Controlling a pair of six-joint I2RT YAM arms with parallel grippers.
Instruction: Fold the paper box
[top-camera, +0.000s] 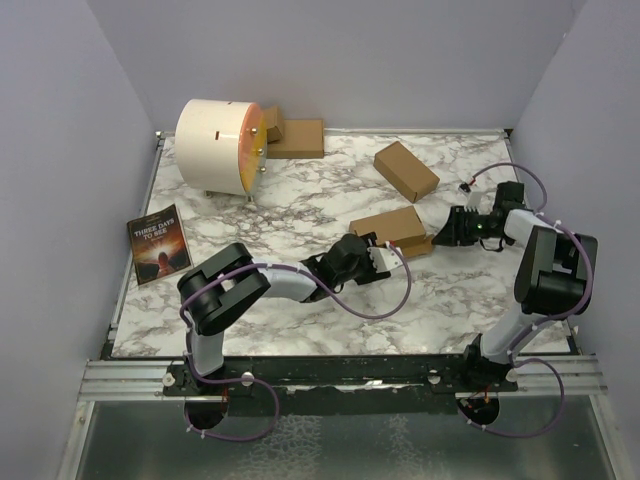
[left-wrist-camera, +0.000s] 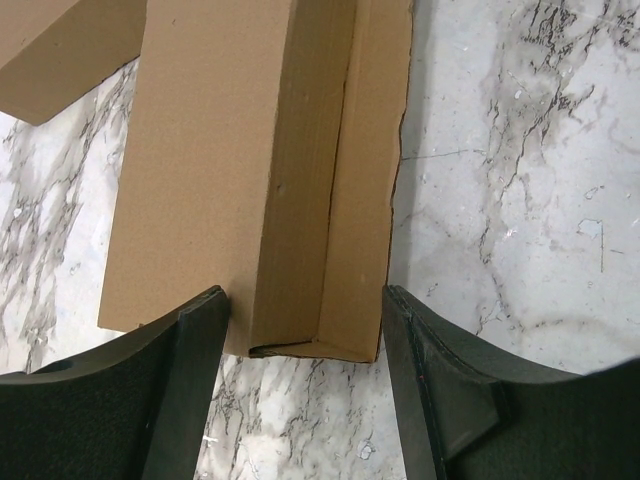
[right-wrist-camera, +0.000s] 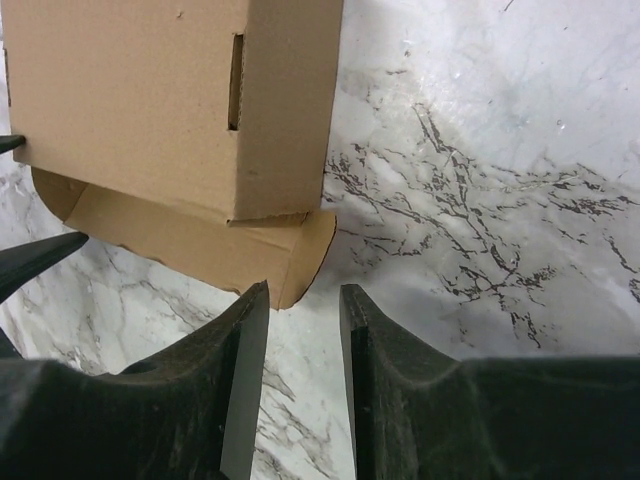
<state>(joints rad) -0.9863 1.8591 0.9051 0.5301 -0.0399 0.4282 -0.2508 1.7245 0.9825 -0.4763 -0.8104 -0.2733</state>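
We find the left gripper (left-wrist-camera: 305, 297) open wide. Its two black fingers (left-wrist-camera: 190, 380) stand either side of the paper box's long side wall and open flap, at their near end, the left one over the box's top face, though we cannot tell whether either touches. From this gripper the box's long axis runs straight ahead and away. A dark seam (left-wrist-camera: 340, 170) runs along that same line, where a side panel is folded over.

The right gripper (right-wrist-camera: 303, 292) has its fingers drawn nearly together – a slim gap, nothing held between them. Just beyond the tips lies the rounded corner of a loose flap (right-wrist-camera: 190, 240). It sticks out along the box's long front side and lies flat on the desk (right-wrist-camera: 480, 200). The body of the box sits further ahead and to the left in that wrist view, with a narrow slot (right-wrist-camera: 236, 82) cut in its end wall.

From above, the box rests near the middle of the marble desk, with its long axis running roughly from one arm to the other. The left gripper is at one short end and the right gripper at the other. A second closed cardboard box (top-camera: 405, 170) lies apart, further back.

We judge the unfolded flap to be the next concern – one end of it lies on the right arm's side, directly ahead of that gripper, while the left is placed to steady the opposite end.
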